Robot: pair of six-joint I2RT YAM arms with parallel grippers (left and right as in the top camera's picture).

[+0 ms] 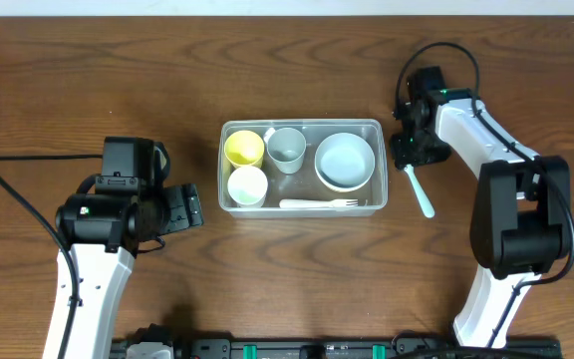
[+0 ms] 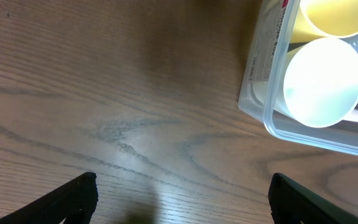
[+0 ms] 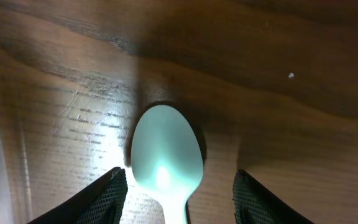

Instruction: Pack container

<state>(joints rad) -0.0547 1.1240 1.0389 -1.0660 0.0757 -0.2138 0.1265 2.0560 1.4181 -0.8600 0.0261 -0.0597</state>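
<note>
The clear plastic container [image 1: 229, 195] sits mid-table and holds a yellow cup [image 1: 244, 148], a white cup [image 1: 247, 184], a grey cup [image 1: 287, 149], a pale blue bowl [image 1: 345, 161] and a white fork [image 1: 319, 204]. Its corner, with the white cup [image 2: 323, 81] and yellow cup [image 2: 337, 15], shows in the left wrist view [image 2: 253, 87]. A pale green spoon [image 1: 419, 191] lies on the table right of the container. My right gripper [image 3: 178, 196] is open, its fingers either side of the spoon's bowl [image 3: 166, 155]. My left gripper [image 2: 182, 199] is open and empty, left of the container.
Wooden table [image 1: 297, 279]. The right arm's body [image 1: 511, 209] stands right of the spoon. Left arm [image 1: 108, 214] sits at the left side.
</note>
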